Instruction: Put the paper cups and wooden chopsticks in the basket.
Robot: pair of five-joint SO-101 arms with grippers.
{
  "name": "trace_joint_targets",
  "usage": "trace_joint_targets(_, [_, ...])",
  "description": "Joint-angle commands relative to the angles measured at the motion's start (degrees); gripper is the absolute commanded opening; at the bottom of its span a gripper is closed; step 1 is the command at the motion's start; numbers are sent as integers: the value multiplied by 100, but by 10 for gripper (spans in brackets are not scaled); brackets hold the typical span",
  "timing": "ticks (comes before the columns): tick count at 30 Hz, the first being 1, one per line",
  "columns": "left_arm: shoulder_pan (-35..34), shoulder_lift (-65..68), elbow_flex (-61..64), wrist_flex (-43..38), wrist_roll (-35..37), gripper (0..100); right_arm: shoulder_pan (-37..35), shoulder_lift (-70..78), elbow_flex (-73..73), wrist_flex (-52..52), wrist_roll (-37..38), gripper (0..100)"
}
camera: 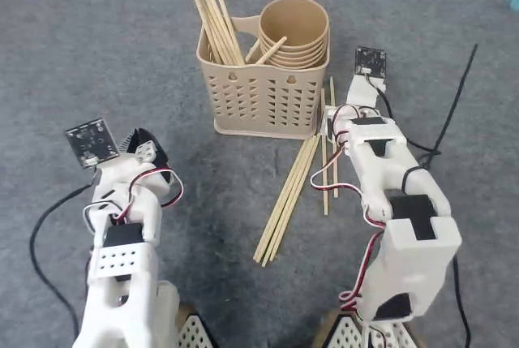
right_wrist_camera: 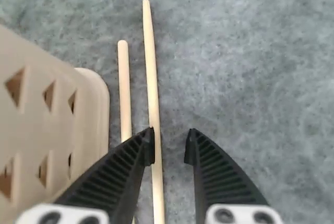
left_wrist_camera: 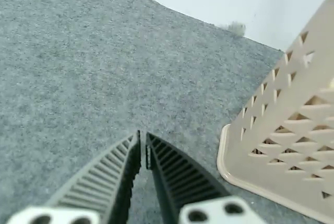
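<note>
Step in hand, as judged: pickup of a loose chopstick [right_wrist_camera: 151, 78] beside the basket [right_wrist_camera: 47, 130] with the right gripper [right_wrist_camera: 169, 145]. Jaws apart, tips low over the mat [right_wrist_camera: 250, 51], stick touching the inner face of one finger rather than centred in the gap. Shift sideways to centre the stick between the pads before closing. Keep clear of the second chopstick [right_wrist_camera: 123, 88], lying just beside the first and close to the basket's foot, to avoid pinching two at once. Close gently, lift level, then tip upright over the rim.

Note on the left gripper [left_wrist_camera: 143, 140]: jaws together on nothing, poised over bare mat at eight o'clock of the basket.

Task items in the high view, placed from the basket [camera: 263, 105]:
- paper cups [camera: 293, 23]: nested in a stack inside, toward two o'clock.
- sheaf of chopsticks [camera: 215, 15]: inside, leaning out at eleven o'clock.
- loose bundle [camera: 288, 194]: flat on the mat at five o'clock.
- right gripper's pair: at three o'clock.

Materials:
- Sticks: slim, round, smooth pale wood, blunt-ended; probably prone to rolling and slipping.
- Basket: rigid beige plastic, perforated walls, rounded corners.
- Cups: tan, tapered, thin-walled.
- Mat: grey felt-like pile, soft.
</note>
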Motion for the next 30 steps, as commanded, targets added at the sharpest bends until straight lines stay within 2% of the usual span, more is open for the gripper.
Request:
trace_joint_targets(1, [0, -141, -31, -149, -9, 13, 13, -57, -308, -13, 0, 105])
trace_joint_targets(7, [0, -141, -31, -158, -9, 13, 4, 312, -958, 48, 35, 106])
trace_joint_targets(11, [-9, -141, -31, -158, -9, 13, -4, 796, -1345, 57, 571, 102])
trace_joint_targets(15, [-9, -141, -31, -158, -9, 13, -4, 1068, -1433, 145, 695, 100])
trace_joint_targets(19, [-9, -141, -40, -158, -9, 13, 4, 822, -1512, 919, 695, 0])
trace_joint_targets(30, [-9, -141, -40, -158, -9, 13, 382, -541, -1477, 3574, 765, 8])
